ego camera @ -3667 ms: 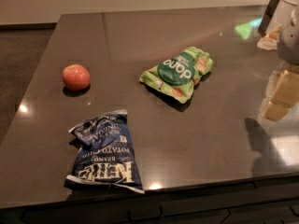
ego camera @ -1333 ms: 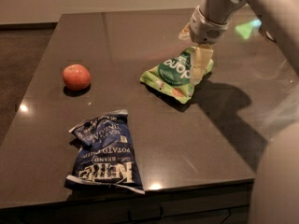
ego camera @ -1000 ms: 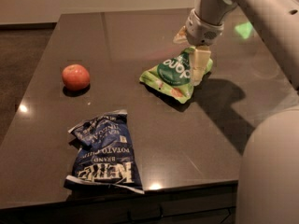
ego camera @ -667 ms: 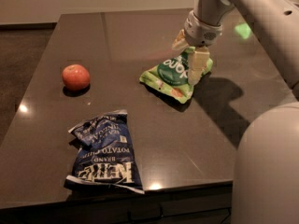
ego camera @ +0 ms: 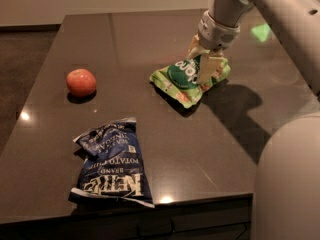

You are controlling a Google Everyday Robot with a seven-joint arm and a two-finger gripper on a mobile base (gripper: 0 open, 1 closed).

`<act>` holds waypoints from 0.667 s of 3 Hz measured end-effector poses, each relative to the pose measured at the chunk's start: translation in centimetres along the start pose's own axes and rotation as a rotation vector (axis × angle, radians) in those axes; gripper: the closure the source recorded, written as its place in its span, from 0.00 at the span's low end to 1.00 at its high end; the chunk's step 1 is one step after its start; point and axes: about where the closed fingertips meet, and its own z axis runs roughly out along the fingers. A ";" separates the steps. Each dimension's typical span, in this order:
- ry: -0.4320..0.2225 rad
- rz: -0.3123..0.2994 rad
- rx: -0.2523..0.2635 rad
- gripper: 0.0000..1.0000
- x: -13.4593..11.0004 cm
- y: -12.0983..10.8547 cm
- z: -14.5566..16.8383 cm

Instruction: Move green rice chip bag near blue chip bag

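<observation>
- Looks like the grab step to me. The robot's two-finger gripper (ego camera: 198, 65) is down over the far right end of the glossy light-green rice chip bag (ego camera: 177, 79), with the white arm (ego camera: 235, 4) reaching in from the top right.
- The jaws are closing, one tan pad on each side of that end of the bag. I think they're already squeezing it.
- The green bag lies flat on the dark glossy bench (ego camera: 150, 29), right of centre and towards the back. It has a dark green round logo and white lettering, pictured chips along the near edge, and it's puffy and a bit crinkled.
- The target is the crumpled dark navy potato chip bag (ego camera: 112, 166) with white block lettering. It sits at the front left, well apart from the green one.
- Next move, I'd guess: finish the pinch, lift a little, then carry it down and to the left and set it just beside the navy bag.
- A round red fruit (ego camera: 81, 82) — probably an apple — sits at the left, off the straight path, so it shouldn't get in the way.
- That foil looks slippery, so a shallow pinch could let it slide out.
</observation>
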 end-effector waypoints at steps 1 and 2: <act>-0.048 -0.012 0.007 0.88 -2.5 0.7 -1.2; -0.121 -0.019 0.001 1.00 -5.7 2.0 -2.3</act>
